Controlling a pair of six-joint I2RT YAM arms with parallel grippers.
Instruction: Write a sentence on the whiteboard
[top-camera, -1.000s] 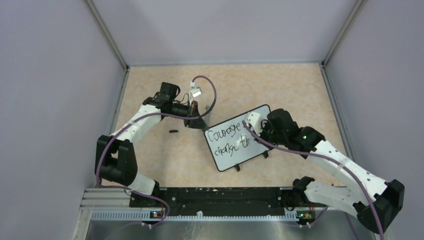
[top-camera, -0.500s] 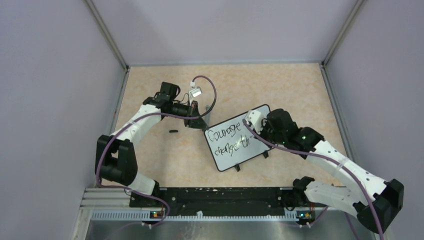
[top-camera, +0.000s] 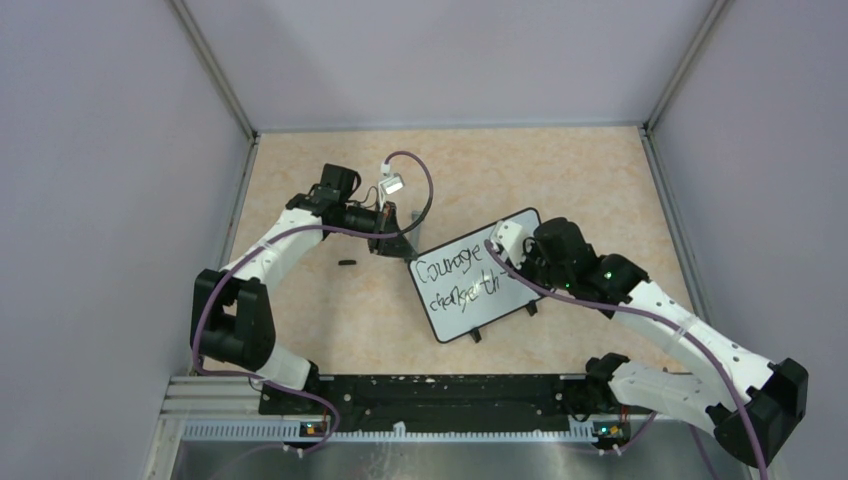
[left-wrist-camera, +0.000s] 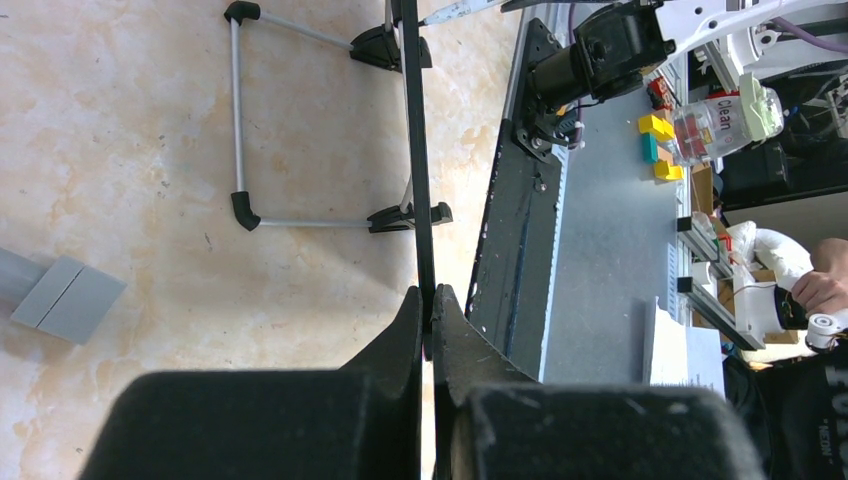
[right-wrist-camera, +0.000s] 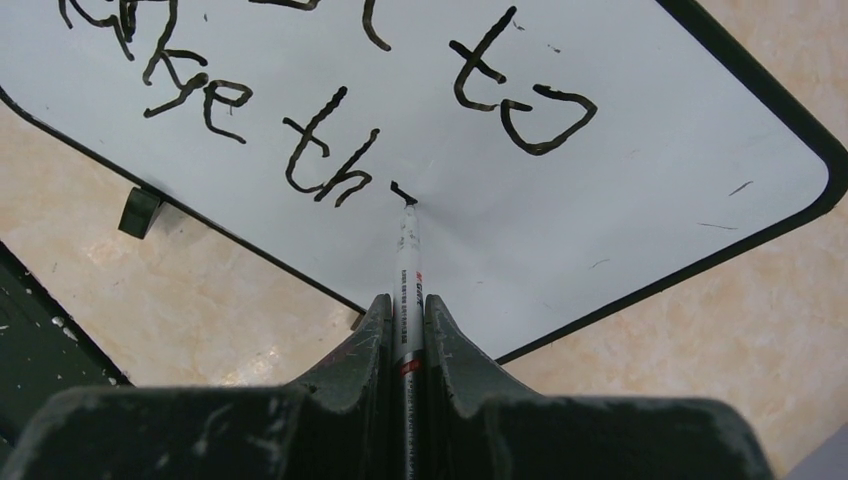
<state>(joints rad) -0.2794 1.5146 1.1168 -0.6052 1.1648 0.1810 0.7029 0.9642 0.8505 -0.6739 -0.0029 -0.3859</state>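
The whiteboard (top-camera: 505, 300) stands tilted at mid-table, its face (right-wrist-camera: 640, 170) filling the right wrist view. The sentence (top-camera: 452, 272) in black marker reads "Courage to" above "change th" (right-wrist-camera: 322, 160), with a short fresh stroke after the "th". My right gripper (right-wrist-camera: 406, 312) is shut on a white marker (right-wrist-camera: 407, 262), and the marker's tip touches the board just right of the "th". My left gripper (left-wrist-camera: 428, 298) is shut on the board's thin black rim (left-wrist-camera: 413, 140), seen edge-on, at the board's upper left corner (top-camera: 408, 256).
A small black marker cap (top-camera: 347, 263) lies on the table left of the board. The board's wire stand (left-wrist-camera: 238, 110) and black feet (left-wrist-camera: 405, 214) rest on the tabletop. Grey walls enclose the table, and a black rail (top-camera: 430, 392) runs along the near edge.
My right gripper has shifted slightly toward the back with the marker, and a small new stroke sits after "th". The left arm and the board have stayed still.
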